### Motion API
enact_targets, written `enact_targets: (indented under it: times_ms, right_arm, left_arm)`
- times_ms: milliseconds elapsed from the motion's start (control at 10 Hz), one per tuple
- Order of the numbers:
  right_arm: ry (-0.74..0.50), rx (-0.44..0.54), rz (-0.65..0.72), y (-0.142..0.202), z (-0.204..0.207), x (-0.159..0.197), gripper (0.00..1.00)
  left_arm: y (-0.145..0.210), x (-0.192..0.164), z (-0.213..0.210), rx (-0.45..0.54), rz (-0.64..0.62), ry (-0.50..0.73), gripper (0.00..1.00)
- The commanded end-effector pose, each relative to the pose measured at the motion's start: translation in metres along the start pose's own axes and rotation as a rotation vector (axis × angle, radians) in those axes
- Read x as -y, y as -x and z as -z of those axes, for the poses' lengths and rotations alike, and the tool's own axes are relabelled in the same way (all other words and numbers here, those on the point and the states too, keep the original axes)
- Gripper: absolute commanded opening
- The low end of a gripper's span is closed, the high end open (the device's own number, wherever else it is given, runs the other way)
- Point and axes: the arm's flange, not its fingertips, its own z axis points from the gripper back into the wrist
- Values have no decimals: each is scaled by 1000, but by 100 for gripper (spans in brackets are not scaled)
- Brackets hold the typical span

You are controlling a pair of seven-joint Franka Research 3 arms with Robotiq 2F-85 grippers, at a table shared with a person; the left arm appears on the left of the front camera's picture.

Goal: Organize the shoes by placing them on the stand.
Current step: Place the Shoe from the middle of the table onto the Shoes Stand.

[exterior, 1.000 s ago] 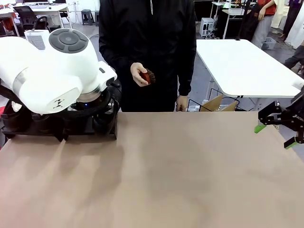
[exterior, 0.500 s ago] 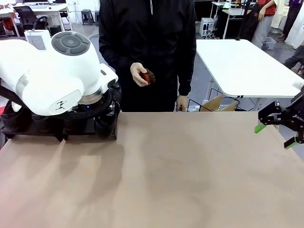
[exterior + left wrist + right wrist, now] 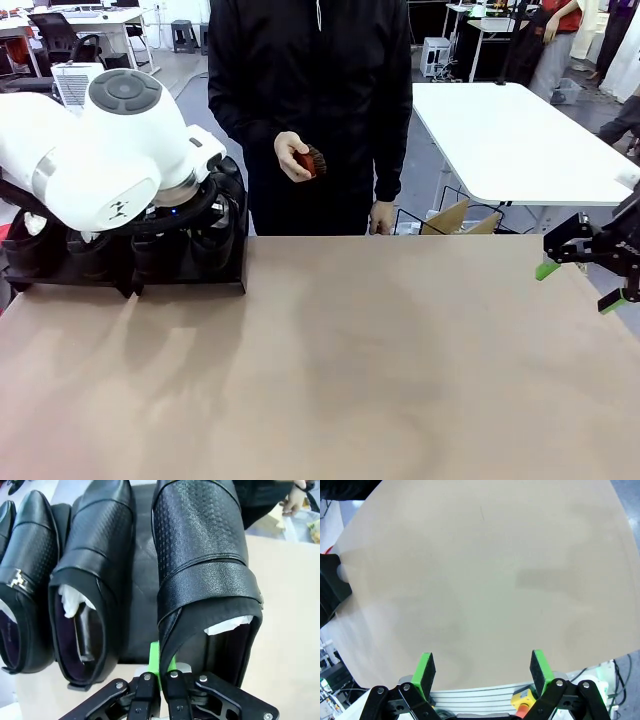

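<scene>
Several glossy black shoes stuffed with white paper lie side by side on the black stand [image 3: 141, 580]. In the left wrist view my left gripper [image 3: 161, 669] is shut on the heel rim of the rightmost shoe [image 3: 200, 545], a green pad [image 3: 155, 656] pressing its edge. Beside it lie a second shoe [image 3: 95, 570] and a buckled third shoe [image 3: 27, 565]. In the front view the stand [image 3: 190, 282] sits at the table's back left, mostly hidden by my left arm [image 3: 110, 170]. My right gripper [image 3: 580, 285] [image 3: 483, 672] hangs open and holds nothing at the table's right edge.
A person in black stands at the far side, holding a small brown brush [image 3: 311, 160] in one hand. The tan tabletop [image 3: 380, 370] stretches bare from the stand to the right gripper. A white table [image 3: 510, 140] stands behind on the right.
My left arm has swung a little to the left and back over the stand, still holding the shoe. The right arm and the person's hand with the brush have not moved.
</scene>
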Motion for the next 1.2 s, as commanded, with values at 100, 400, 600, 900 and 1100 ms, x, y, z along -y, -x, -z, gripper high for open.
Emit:
enact_targets:
  times_ms: [100, 400, 600, 900, 1100]
  right_arm:
    - [-4, -5, -13, 0, 0, 0, 100]
    - [-4, -5, -13, 0, 0, 0, 100]
    - [-4, -5, -13, 0, 0, 0, 100]
    - [-4, -5, -13, 0, 0, 0, 100]
    - [-4, -5, -13, 0, 0, 0, 100]
  left_arm:
    - [-6, 5, 4, 65, -32, -2, 0]
    - [-6, 10, 19, 66, -42, 10, 0]
    - [-6, 10, 25, 70, -51, 8, 0]
    - [-4, 8, 30, 62, -61, 1, 0]
    - [-3, 6, 34, 40, -57, -13, 0]
